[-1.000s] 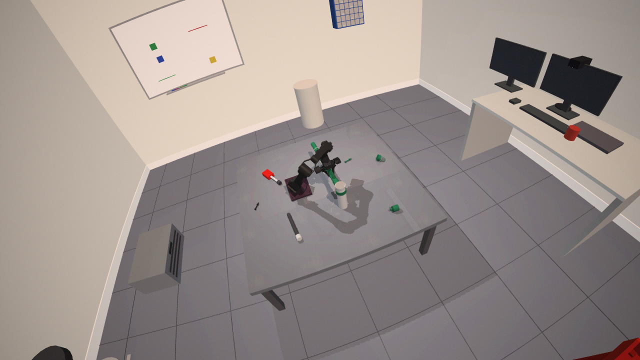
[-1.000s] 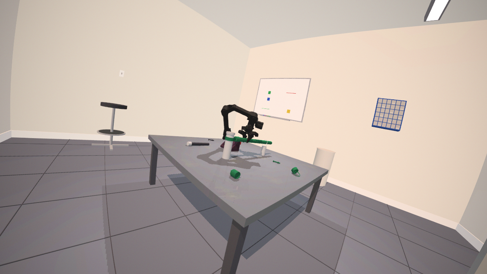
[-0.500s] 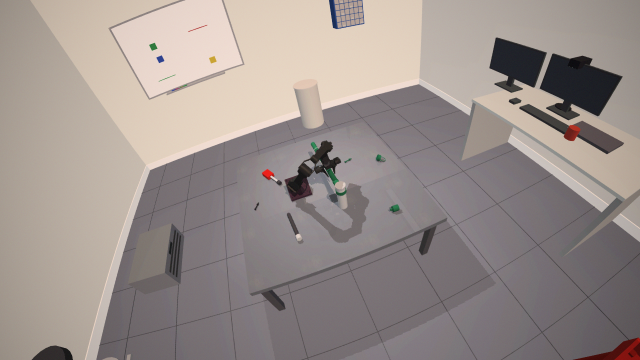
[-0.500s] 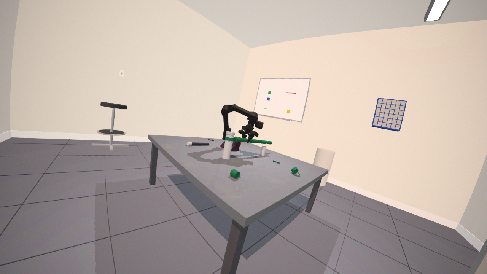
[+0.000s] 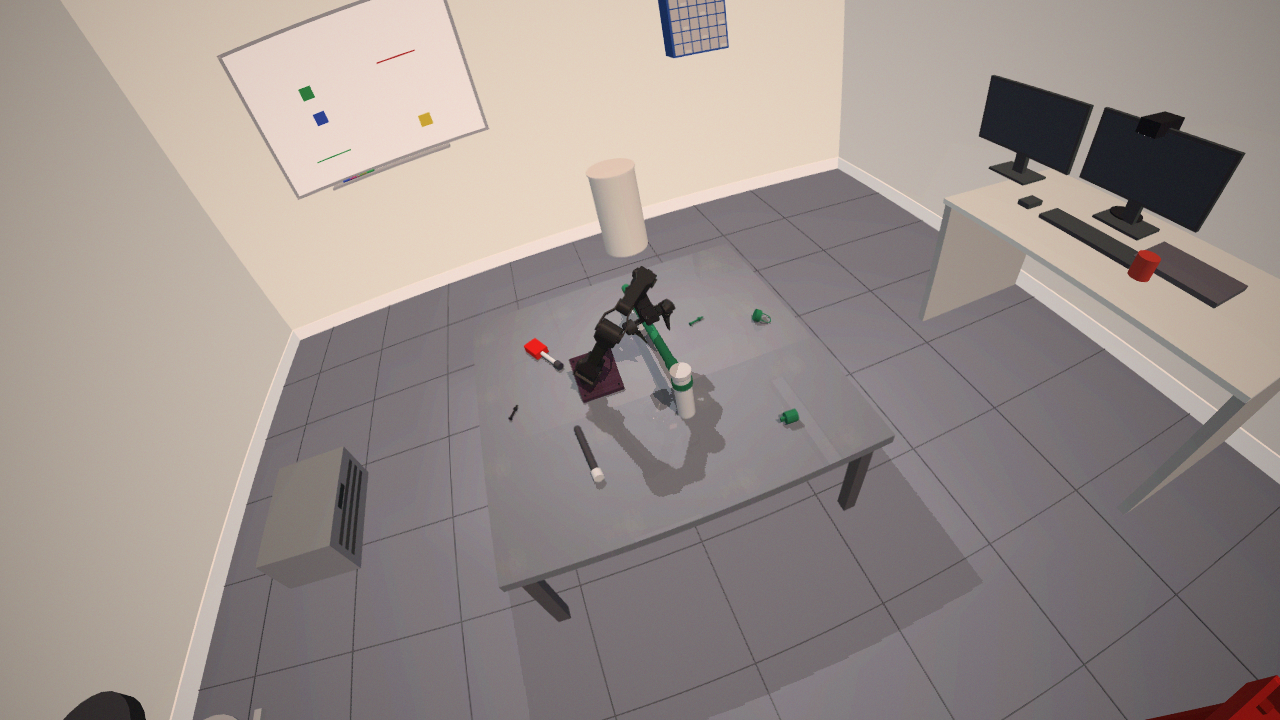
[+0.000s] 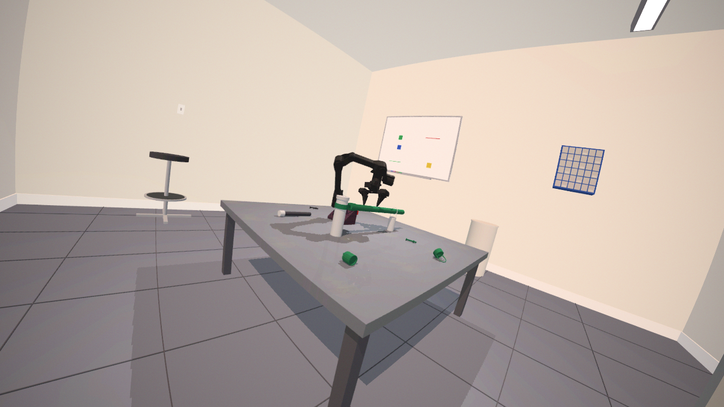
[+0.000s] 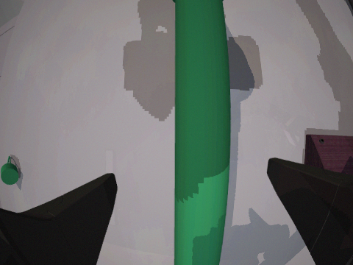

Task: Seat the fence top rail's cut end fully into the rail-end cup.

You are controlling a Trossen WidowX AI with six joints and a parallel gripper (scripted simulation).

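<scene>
My gripper (image 6: 370,204) (image 7: 193,175) is open and empty, its fingertips just above the green rail (image 5: 662,344) (image 6: 389,210) (image 7: 202,92). In the wrist view the fingers stand wide, one each side of the rail, with gaps. The big white post (image 5: 684,404) (image 6: 337,225) stands upright. Its green brace band (image 5: 682,383) (image 6: 341,206) sits high, just below the post cap (image 6: 342,198). The rail's near end meets the rail-end cup (image 6: 350,207) at the band; its depth inside is hidden. The far end runs over the small white post (image 6: 391,224), through its loop cap.
On the table (image 5: 554,528) (image 6: 304,242) lie a green cup (image 5: 788,416) (image 6: 349,258), a green cap with a loop (image 5: 759,316) (image 6: 439,252), a green bolt (image 5: 695,320) (image 6: 410,240), a black rod (image 5: 584,447) (image 6: 298,213) and a red-headed tool (image 5: 535,348).
</scene>
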